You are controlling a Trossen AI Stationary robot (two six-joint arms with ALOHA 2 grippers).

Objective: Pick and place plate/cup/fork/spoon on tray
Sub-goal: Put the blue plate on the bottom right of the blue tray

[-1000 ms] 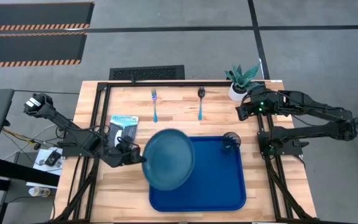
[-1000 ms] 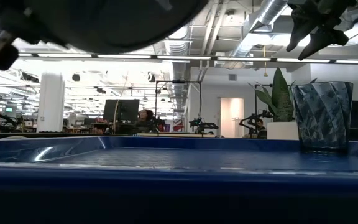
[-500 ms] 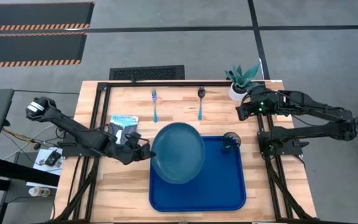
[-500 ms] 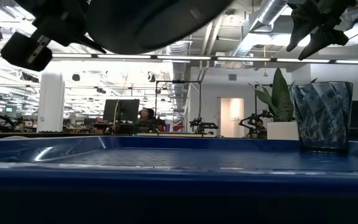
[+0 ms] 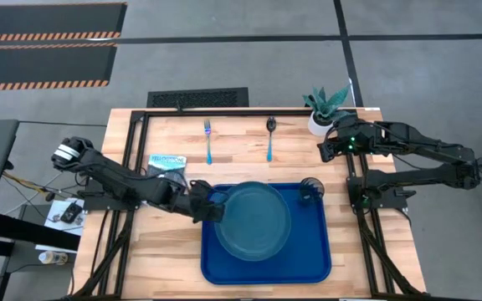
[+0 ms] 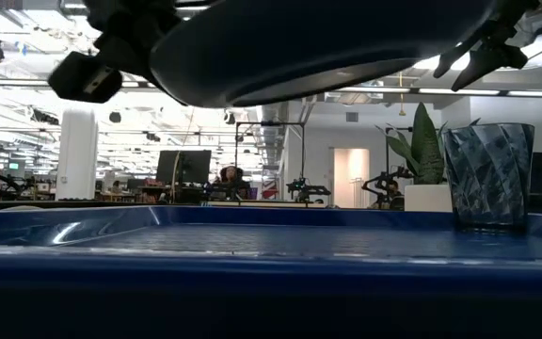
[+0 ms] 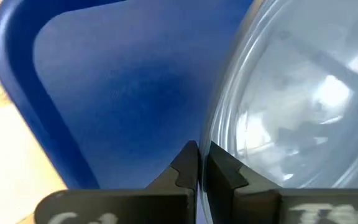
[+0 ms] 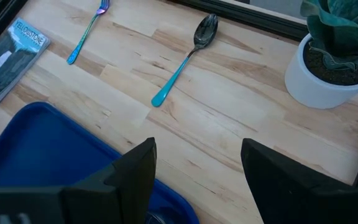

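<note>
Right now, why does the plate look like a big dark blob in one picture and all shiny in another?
In the low view the plate is seen from underneath against bright ceiling lights, so it looks dark; in the left wrist view it reflects those lights as pale glare.

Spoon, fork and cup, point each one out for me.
spoon [image 8: 184,63], right wrist view, on its blue handle.
fork [image 5: 209,145], high view, on its blue handle.
cup [image 6: 486,176], low view, on its side wall.

plate [image 6: 327,47]: top cut off by the low view's upper edge
tray [image 5: 316,251]: middle of its floor hidden under the plate
cup [image 5: 310,189]: small, its inside unreadable from above
left end effector [image 7: 199,163]: lower part cut off
</note>
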